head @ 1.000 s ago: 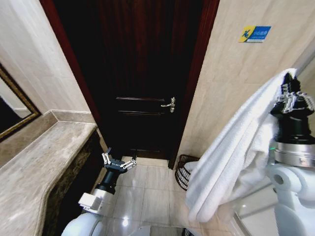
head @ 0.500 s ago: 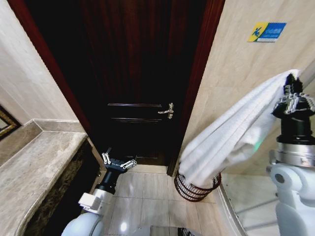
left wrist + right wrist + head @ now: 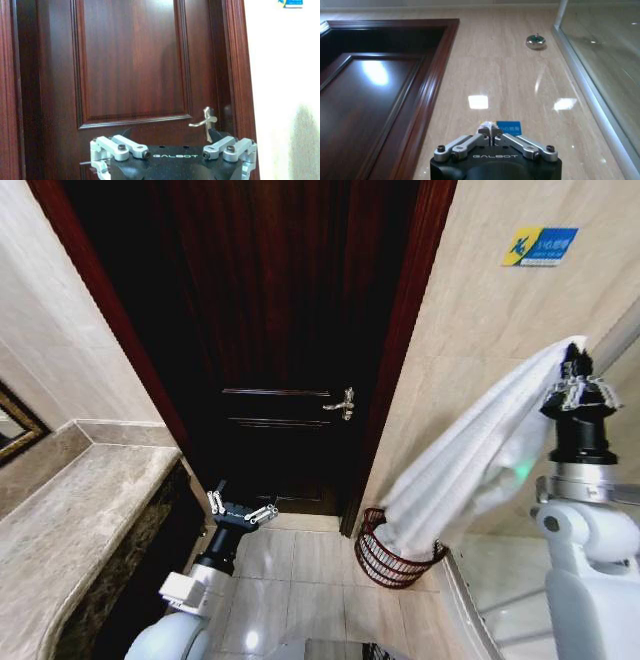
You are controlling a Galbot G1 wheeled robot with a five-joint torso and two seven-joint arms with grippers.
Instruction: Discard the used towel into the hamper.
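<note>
Holding the towel [image 3: 480, 465] pinched by a top corner, right gripper [image 3: 573, 383] is raised by the wall; towel's tail hangs into the hamper [image 3: 392, 558] on the floor. Left gripper [image 3: 240, 509] idles low w/ fingers wide. Risk: cloth catching the rim & tipping it.

The word "GALBOT" is printed in pale letters on the black body of the left claw [image 3: 172, 165], just behind its fingers, and the same "GALBOT" mark stands on the black body of the right claw [image 3: 492, 139]. A small blue and yellow sign [image 3: 540, 247] is fixed to the beige wall tile right of the door; its white characters are too small to read.
</note>
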